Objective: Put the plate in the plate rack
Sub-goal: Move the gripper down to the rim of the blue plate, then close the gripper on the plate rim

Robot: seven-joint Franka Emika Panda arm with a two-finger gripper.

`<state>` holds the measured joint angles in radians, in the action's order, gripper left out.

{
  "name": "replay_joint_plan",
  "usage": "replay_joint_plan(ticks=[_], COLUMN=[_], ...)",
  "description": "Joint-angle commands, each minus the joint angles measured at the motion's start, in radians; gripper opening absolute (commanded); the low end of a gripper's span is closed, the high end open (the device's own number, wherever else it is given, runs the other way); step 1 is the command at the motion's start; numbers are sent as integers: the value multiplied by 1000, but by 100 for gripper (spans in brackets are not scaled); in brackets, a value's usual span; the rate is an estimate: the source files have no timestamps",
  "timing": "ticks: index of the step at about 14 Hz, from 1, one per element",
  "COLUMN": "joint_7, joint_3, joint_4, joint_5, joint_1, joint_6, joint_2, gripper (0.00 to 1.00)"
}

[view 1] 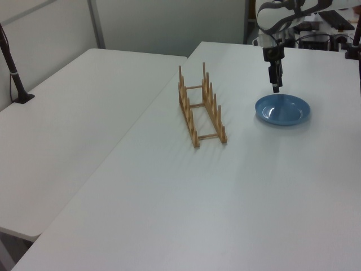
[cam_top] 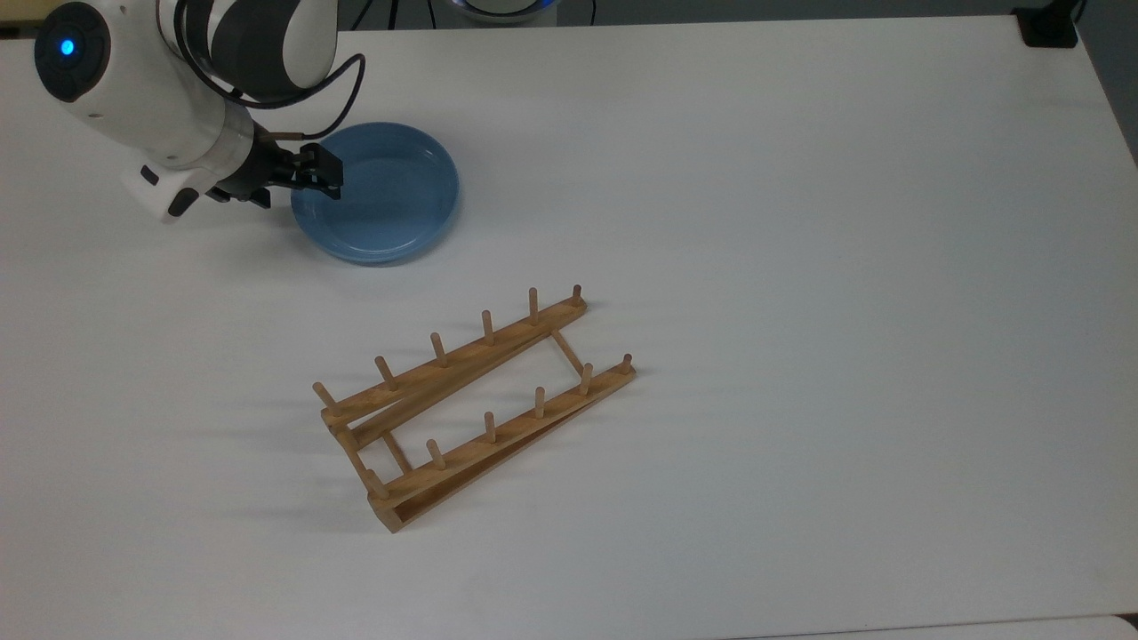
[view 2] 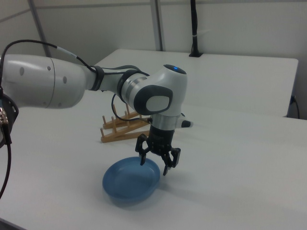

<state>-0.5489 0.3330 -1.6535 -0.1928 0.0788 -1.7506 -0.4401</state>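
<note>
The light-blue plate [cam_top: 382, 196] [view 1: 282, 109] [view 2: 131, 181] lies flat on the white table [cam_top: 800, 267]. My gripper [cam_top: 296, 185] [view 1: 275, 84] [view 2: 155, 164] hangs open just above the plate's rim on the top view's left, pointing down. In the right view one fingertip [view 2: 142, 160] is over the plate's inside and the other is outside the rim. Nothing is between the fingers. The wooden plate rack [cam_top: 476, 404] [view 1: 201, 107] [view 2: 125, 127] stands empty, apart from the plate, lower in the top view.
A black clamp base [cam_top: 1049, 27] sits at the table's corner at the top view's upper right. A second white table [view 1: 67, 141] with a black post [view 1: 14, 73] adjoins on the left view's left. The arm's cable [cam_top: 347, 80] loops above the plate.
</note>
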Motion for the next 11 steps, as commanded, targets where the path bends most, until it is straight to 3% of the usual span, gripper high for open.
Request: replay_joint_plan(ticks=[1,9,11], joint_7=[-55,-89,-91], joint_3=[14,6,3], joint_4=[0,-37,-38], joint_5=[-43,-48,-43], joint_1=[-7,-16,-19], joint_6=[-23,-131,-132], joint_2=[-11,-34,-34], gripper=[88,68,60])
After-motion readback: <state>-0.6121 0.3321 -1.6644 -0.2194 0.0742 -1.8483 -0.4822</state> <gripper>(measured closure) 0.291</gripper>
